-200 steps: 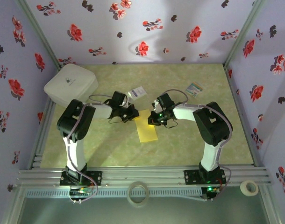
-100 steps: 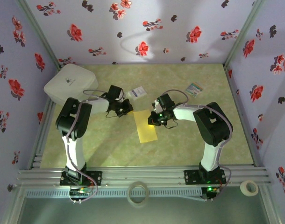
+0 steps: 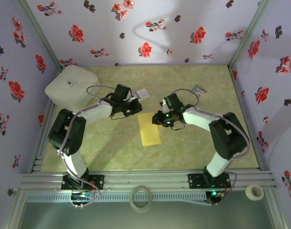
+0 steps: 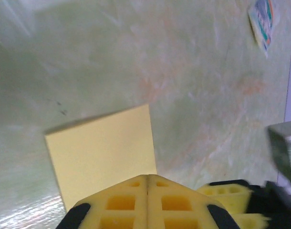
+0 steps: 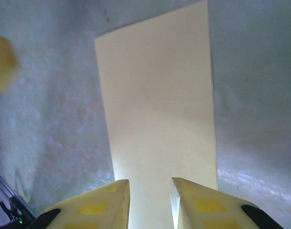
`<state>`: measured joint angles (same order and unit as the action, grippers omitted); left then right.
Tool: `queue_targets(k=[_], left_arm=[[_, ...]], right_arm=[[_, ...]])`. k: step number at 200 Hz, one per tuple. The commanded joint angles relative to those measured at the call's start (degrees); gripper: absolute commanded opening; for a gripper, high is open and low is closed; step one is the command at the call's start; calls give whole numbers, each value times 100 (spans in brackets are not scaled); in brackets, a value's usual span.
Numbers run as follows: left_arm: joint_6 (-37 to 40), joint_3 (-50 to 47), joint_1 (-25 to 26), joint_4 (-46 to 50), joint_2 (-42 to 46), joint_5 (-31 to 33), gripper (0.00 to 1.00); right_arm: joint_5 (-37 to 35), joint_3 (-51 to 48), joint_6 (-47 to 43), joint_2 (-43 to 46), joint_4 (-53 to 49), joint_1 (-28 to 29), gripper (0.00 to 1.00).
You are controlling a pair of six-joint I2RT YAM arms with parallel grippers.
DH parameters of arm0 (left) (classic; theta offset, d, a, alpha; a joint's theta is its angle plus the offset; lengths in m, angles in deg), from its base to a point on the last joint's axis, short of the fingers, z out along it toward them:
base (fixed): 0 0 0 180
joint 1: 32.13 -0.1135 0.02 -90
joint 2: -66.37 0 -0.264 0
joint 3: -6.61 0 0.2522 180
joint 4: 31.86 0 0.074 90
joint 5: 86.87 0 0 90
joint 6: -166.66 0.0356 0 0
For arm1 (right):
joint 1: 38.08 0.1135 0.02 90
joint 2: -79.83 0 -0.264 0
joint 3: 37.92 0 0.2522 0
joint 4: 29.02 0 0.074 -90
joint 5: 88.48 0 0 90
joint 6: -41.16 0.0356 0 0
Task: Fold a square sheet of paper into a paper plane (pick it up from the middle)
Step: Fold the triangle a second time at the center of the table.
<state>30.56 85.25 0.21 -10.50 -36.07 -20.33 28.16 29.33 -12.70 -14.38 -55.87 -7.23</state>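
While the sheet of paper [image 3: 149, 129] lies flat on the table [image 3: 112, 150], I see it as a yellow oblong, longer than wide, with both arms reaching to its far end. My right gripper [image 3: 157, 120] sits at the sheet's far right corner. From the right wrist camera, the gripper [image 5: 150, 185] has its jaws a little apart, and the sheet [image 5: 155, 95] shows through the gap and runs away from the fingertips; I cannot tell whether the pads touch it. My left gripper [image 3: 137, 106] hangs just beyond the sheet's far left corner, apart from it. In the left wrist view its fingers [image 4: 121, 202] are pressed together with nothing between them, and the sheet [image 4: 102, 148] lies just ahead of the tips. A small white card [image 3: 141, 94] lies beyond the sheet's far edge, close to the left gripper, and a striped card [image 3: 199, 90] lies well off to the sheet's far right.
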Motion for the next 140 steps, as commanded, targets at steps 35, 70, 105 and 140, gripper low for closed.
queue_targets(k=[35, 70, 105, 140], left_arm=[[176, 89, 49, -65, -733, -365, 4], [140, 44, -49, -139, -943, -246, 4], [164, -51, -131, -188, -1099, -222, 4], [130, -327, -171, -193, -1134, -159, 4]], right_arm=[[24, -1119, 1050, 747, 71, -99, 34], [260, -1486, 1472, 905, 495, 93, 38], [176, -1608, 1570, 877, 390, 233, 40], [204, -1739, 1622, 1009, 300, 264, 42]])
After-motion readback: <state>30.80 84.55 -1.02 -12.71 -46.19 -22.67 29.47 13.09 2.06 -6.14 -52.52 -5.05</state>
